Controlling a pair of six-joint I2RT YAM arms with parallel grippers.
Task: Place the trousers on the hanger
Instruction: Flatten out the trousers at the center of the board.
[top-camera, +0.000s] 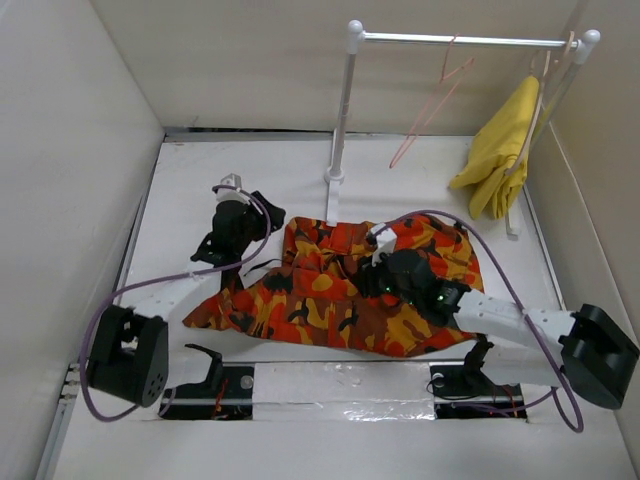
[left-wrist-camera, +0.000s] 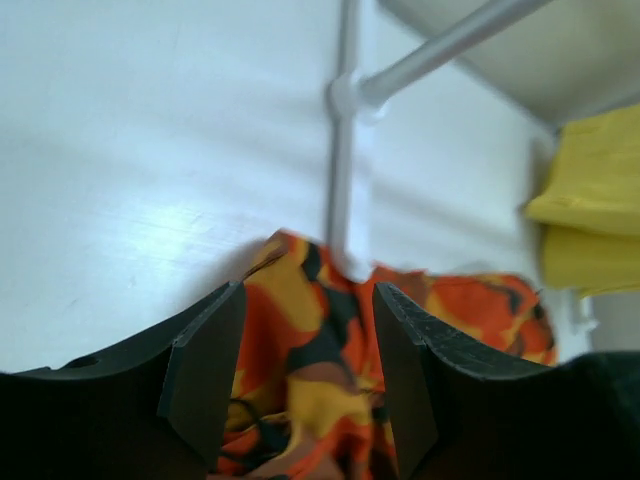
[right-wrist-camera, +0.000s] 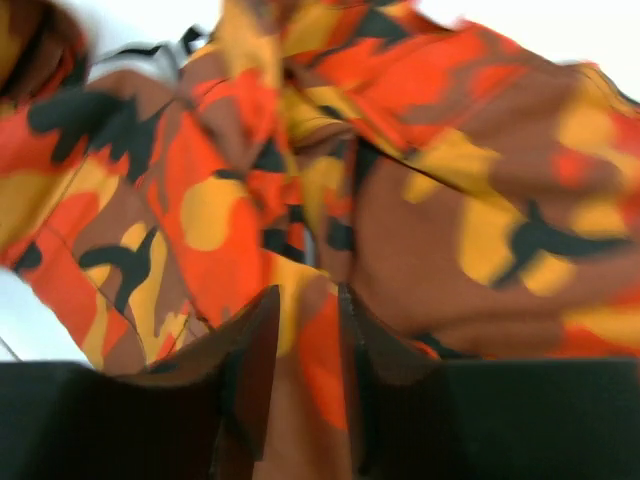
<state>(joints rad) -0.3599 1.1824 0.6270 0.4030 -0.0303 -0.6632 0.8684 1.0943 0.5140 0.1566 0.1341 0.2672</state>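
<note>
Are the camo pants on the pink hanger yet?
Not yet, it's only starting. The orange-and-brown camouflage fabric trousers lie crumpled on the white table, and the thin pink wire hanger hangs bare on the metal rail. In hand: nothing; the right gripper is opening above the fabric; the left gripper is open at their edge. Left: lifting them and draping them over the hanger.

Seen from above, the right gripper (top-camera: 380, 272) covers the middle of the trousers (top-camera: 310, 300), and its fingertips are hidden under its own body. The right wrist view shows the fabric blurred, running past every edge. In the left wrist view the yellow garment (left-wrist-camera: 590, 190) is cut off at the right edge.
</note>
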